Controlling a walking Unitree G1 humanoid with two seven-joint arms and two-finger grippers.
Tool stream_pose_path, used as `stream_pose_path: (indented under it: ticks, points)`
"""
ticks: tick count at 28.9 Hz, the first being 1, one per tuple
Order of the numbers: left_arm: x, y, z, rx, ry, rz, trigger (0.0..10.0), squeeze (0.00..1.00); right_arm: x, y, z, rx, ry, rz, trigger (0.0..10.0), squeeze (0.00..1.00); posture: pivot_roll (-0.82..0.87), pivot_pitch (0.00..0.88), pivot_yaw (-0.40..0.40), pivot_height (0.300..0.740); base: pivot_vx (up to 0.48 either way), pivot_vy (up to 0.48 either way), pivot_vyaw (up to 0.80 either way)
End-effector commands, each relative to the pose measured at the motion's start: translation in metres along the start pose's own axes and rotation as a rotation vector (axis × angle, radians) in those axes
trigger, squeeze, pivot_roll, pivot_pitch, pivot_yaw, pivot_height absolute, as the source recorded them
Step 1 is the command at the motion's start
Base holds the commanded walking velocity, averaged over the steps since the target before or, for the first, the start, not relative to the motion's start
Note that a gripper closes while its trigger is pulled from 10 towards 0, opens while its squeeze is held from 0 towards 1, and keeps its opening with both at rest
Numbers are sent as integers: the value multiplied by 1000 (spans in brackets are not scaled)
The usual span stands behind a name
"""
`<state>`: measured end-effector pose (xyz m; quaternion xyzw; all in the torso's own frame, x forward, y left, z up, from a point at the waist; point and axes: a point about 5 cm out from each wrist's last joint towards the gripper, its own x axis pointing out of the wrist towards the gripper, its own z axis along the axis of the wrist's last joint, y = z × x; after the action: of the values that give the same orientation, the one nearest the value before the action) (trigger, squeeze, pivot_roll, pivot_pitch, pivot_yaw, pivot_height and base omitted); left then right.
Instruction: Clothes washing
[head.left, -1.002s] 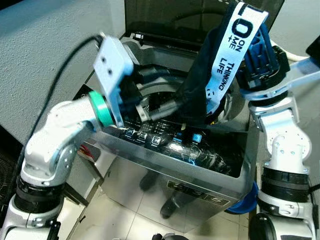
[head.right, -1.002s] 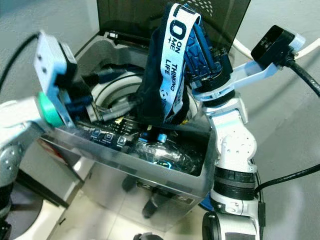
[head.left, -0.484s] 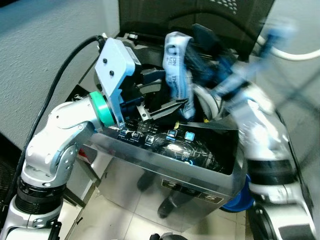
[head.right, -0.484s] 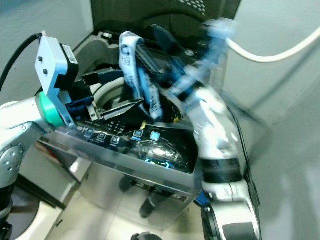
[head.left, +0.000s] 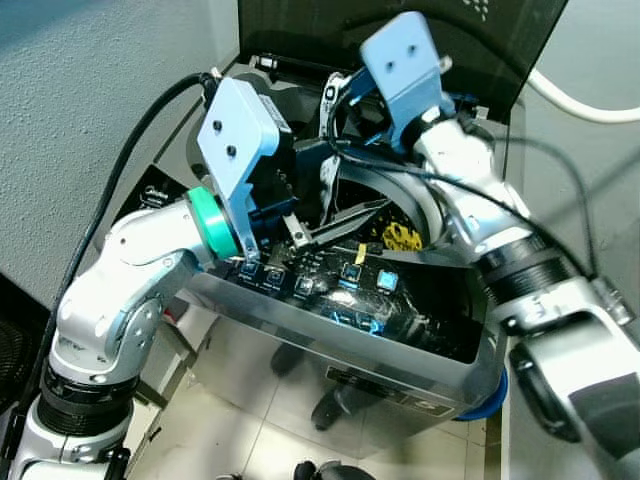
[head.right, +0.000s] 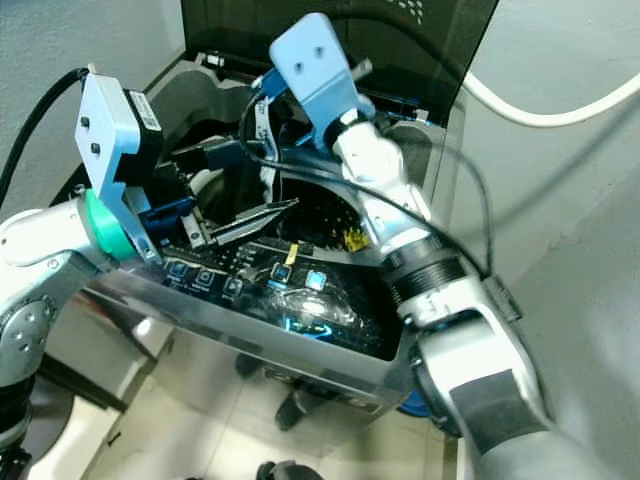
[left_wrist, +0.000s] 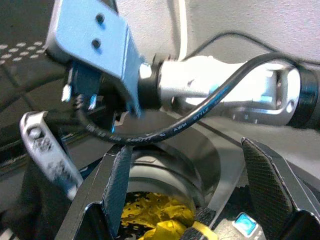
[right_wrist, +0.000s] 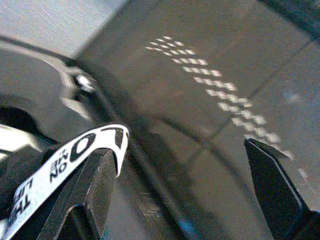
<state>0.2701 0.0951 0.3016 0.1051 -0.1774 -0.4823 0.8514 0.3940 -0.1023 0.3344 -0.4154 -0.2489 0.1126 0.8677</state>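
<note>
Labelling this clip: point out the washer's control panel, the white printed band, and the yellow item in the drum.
Control panel (head.left: 340, 285), left eye view, on its lit buttons.
Printed band (right_wrist: 75, 152), right wrist view, on its lettered face.
Yellow item (left_wrist: 150, 220), left wrist view, on its crumpled middle.

Two silver arms, round shiny joints. Left arm (head.left: 130, 290): green ring (head.left: 208, 222) at wrist, light blue plate (head.left: 238, 150) with two small screw holes, black cable (head.left: 130, 170) running along it. Right arm (head.left: 490, 220): light blue plate (head.left: 400, 60) too, thin black cable (head.left: 450, 180) looping over it, black band near elbow. Long black fingers (left_wrist: 262, 180) with rough dotted pads.
</note>
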Motion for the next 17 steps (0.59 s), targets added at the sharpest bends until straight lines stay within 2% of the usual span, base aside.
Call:
stream_pose_path:
  ticks: [1, 3, 4, 5, 6, 10, 17]
  points:
    - [1, -4, 0, -2, -5, -20, 10000, 0, -6, 13, -15, -149, 13, 203, 10000, 0, 85, 97, -12, 740, 0, 0, 0]
    - [1, -4, 0, -2, -5, -20, 10000, 0, -6, 13, -15, -149, 13, 203, 10000, 0, 85, 97, -12, 740, 0, 0, 0]
    - [2, -4, 0, -4, -7, -23, 10000, 0, -11, 18, -21, -194, 14, 297, 10000, 0, 84, 99, -11, 740, 0, 0, 0]
    - [2, -4, 0, -4, -7, -23, 10000, 0, -11, 18, -21, -194, 14, 297, 10000, 0, 84, 99, -11, 740, 0, 0, 0]
    - [3, -4, 0, -6, -8, -25, 10000, 0, -13, 25, -24, -229, 1, 359, 10000, 1000, 84, 101, -10, 740, 0, 0, 0]
    - [3, -5, 1, -8, -8, -27, 10000, 0, -15, 29, -26, -243, -18, 391, 10000, 1000, 85, 105, -7, 740, 0, 0, 0]
    - [1, -5, 0, -12, 2, -26, 10000, 0, -14, 19, -21, -235, -68, 359, 10000, 1000, 87, 111, 2, 740, 0, 0, 0]
